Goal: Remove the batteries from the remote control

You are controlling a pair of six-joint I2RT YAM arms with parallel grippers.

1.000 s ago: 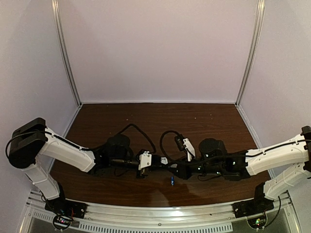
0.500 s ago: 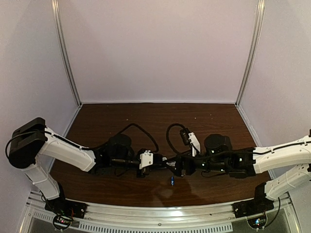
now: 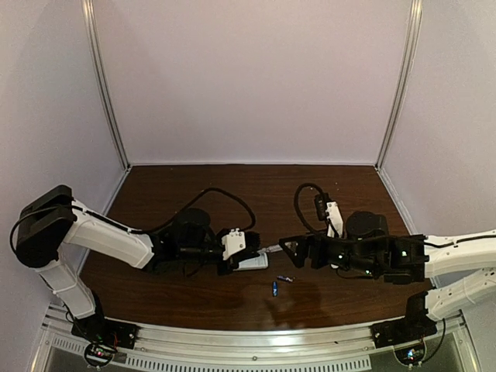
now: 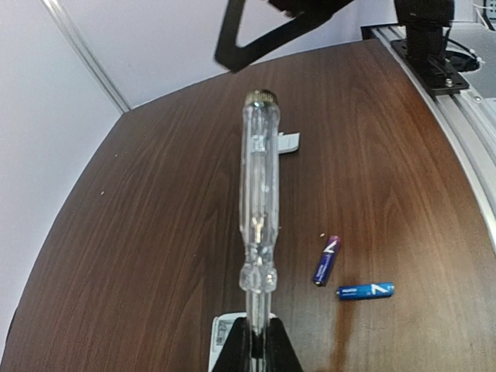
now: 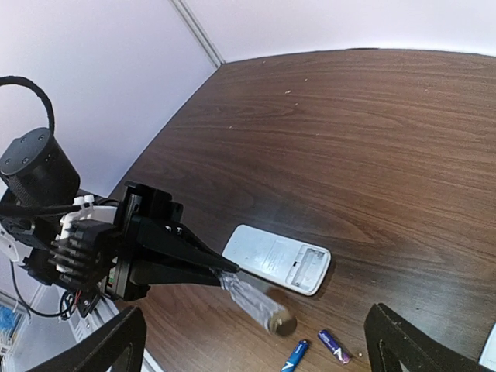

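The white remote control point(image 5: 271, 254) lies flat on the brown table, back side up, its battery bay point(image 5: 307, 266) open and empty. Two blue batteries point(image 5: 295, 356) point(image 5: 335, 346) lie loose on the table just in front of it, also seen in the left wrist view point(image 4: 326, 260) point(image 4: 365, 291) and small from above point(image 3: 275, 287) point(image 3: 285, 278). My left gripper point(image 4: 258, 327) is shut on a clear-handled screwdriver point(image 4: 260, 186) that hangs over the remote point(image 3: 253, 263). My right gripper point(image 3: 290, 251) stands open to the right of the remote, nothing between its fingers point(image 5: 108, 347).
A small white cover piece point(image 4: 288, 142) lies on the table beyond the screwdriver's handle end. The metal rail point(image 3: 248, 341) runs along the near edge, and pale walls close the back and sides.
My right gripper has opened wide and drawn back to the right. The remote now lies on the table, and a second battery lies beside the first.
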